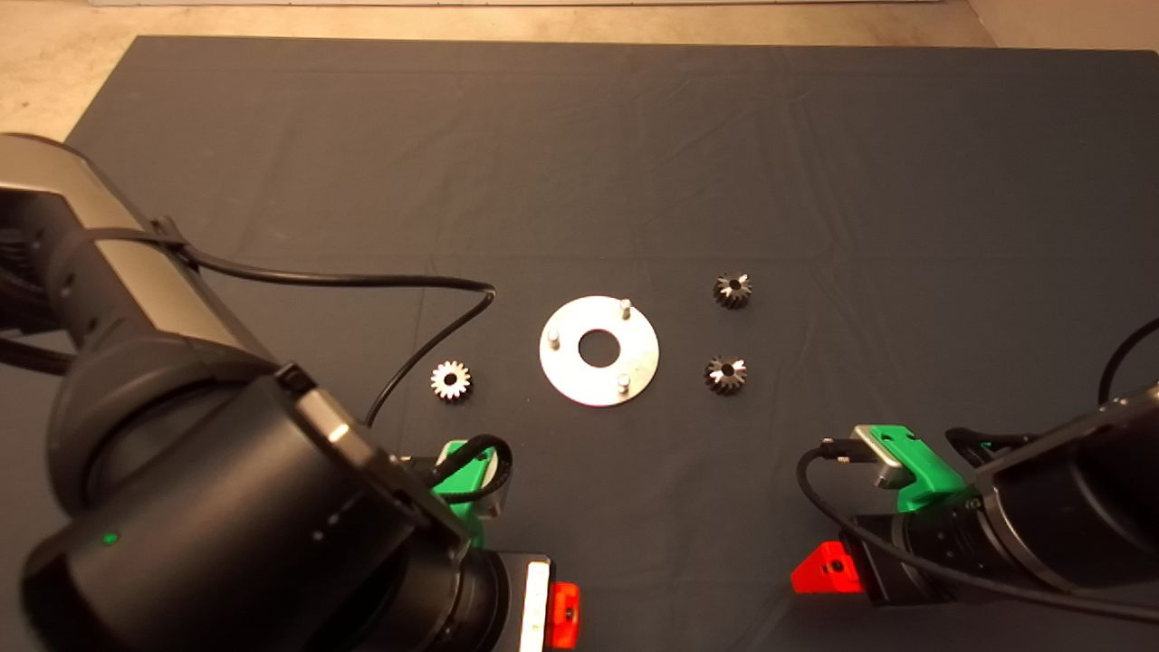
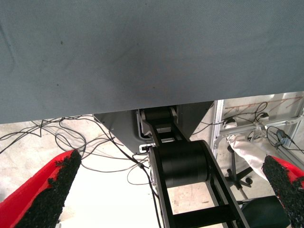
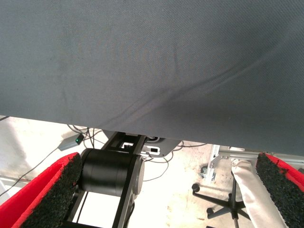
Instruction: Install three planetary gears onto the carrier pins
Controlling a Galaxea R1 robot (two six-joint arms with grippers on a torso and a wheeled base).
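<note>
Your left gripper [image 1: 552, 616] hangs low at the near edge of the dark-matted worktop [image 1: 579, 136], jaws spread wide and holding nothing; its wrist view shows only mat, floor cables and the robot's base between the red fingers [image 2: 47, 190]. Up and slightly left of those jaws lies a bright silver gear [image 1: 450, 379], flat on the mat. Midway between your two sets of jaws, farther out, sits the silver disc [image 1: 598, 349], its three carrier pins [image 1: 624, 308] all bare. Just right of the disc, two darker gears [image 1: 732, 290] lie apart from it, one beyond the other, both up and left of your right gripper [image 1: 819, 570], which waits wide-jawed and empty at the near right.
</note>
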